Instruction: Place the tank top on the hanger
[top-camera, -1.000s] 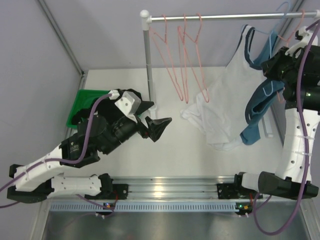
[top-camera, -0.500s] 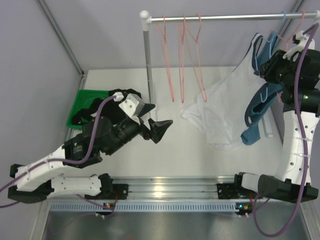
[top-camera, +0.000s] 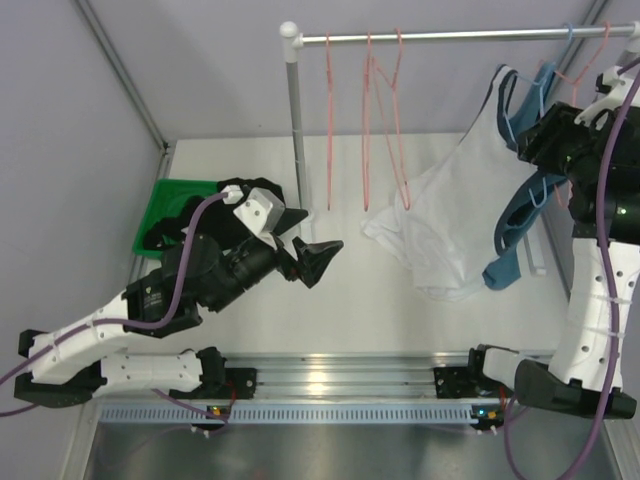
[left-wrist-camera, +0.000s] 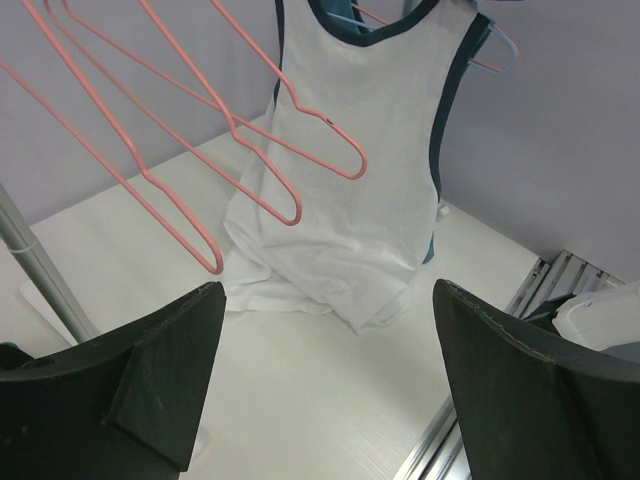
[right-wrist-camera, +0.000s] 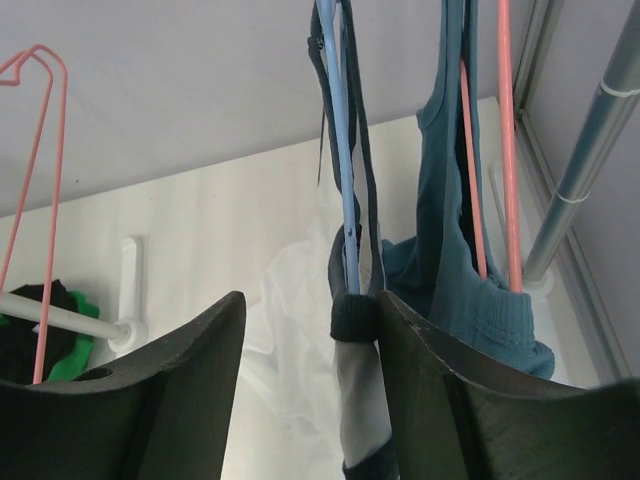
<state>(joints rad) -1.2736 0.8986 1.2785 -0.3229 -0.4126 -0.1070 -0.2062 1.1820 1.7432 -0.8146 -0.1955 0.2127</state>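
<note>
At the far right my right hand (right-wrist-camera: 310, 305) is spread loose either side of the hanger (right-wrist-camera: 343, 150) carrying the tank top (top-camera: 450, 215), having just let go of it, hem pooled on the counter (top-camera: 340, 300), while my left hand (left-wrist-camera: 327, 295) hovers released, empty.

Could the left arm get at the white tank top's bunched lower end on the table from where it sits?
Probably yes. The left pincer is open and faces the tank top, with only bare table between them. The pink hangers hang close by but higher, seemingly clear of a low approach.
</note>
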